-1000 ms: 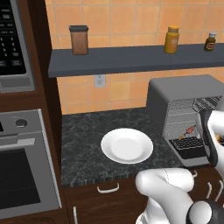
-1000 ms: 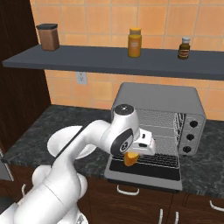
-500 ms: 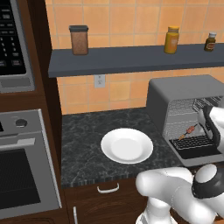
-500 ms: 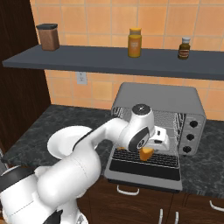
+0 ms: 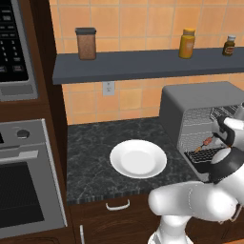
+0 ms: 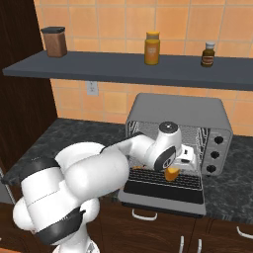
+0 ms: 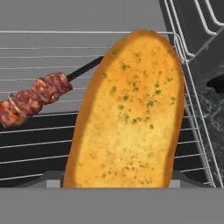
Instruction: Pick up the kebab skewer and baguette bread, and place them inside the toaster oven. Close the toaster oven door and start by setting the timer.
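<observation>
The grey toaster oven stands on the counter with its door folded down flat in front. My gripper reaches into the opening, shut on the baguette bread, which hangs just above the wire rack. In the hand view the golden loaf sits between my fingertips. The kebab skewer lies on the rack to the bread's left, apart from it.
A white plate sits on the dark counter left of the toaster oven. Its knobs line the right side. Above, a shelf carries jars. A microwave and a built-in oven stand at far left.
My hand has carried the bread rightward and deeper across the open door, to above the rack. The skewer has stayed where it lay.
</observation>
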Tool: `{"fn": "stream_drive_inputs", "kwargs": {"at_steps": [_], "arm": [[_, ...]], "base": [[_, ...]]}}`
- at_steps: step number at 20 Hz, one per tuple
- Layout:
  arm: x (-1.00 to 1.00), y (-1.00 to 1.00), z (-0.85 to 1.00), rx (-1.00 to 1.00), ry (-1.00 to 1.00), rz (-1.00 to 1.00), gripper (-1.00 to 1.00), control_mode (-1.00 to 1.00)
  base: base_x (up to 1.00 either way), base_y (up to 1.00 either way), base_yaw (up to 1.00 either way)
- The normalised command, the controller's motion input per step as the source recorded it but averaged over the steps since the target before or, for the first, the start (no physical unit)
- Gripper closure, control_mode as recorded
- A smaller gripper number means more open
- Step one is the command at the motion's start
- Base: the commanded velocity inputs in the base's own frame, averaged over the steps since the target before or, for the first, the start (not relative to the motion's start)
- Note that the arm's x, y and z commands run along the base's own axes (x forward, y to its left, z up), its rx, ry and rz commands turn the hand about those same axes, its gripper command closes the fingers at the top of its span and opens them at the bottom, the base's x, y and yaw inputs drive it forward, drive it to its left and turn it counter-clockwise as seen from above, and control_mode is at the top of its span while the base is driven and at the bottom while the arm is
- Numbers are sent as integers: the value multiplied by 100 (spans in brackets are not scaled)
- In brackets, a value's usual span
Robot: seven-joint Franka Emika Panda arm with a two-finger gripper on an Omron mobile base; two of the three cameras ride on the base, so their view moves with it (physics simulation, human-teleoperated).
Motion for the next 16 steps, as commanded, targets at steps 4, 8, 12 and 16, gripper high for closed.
{"fn": "stream_drive_inputs", "kwargs": {"at_steps": [4, 8, 12, 16], "arm": [[15, -16, -19, 0, 0, 0, 100, -100], [1, -15, -9, 0, 0, 0, 100, -100], [2, -14, -3, 0, 0, 0, 100, -100], [5, -6, -6, 2, 0, 0, 100, -100]], "base": [[0, 0, 0], [0, 0, 0], [0, 0, 0], [0, 0, 0]]}}
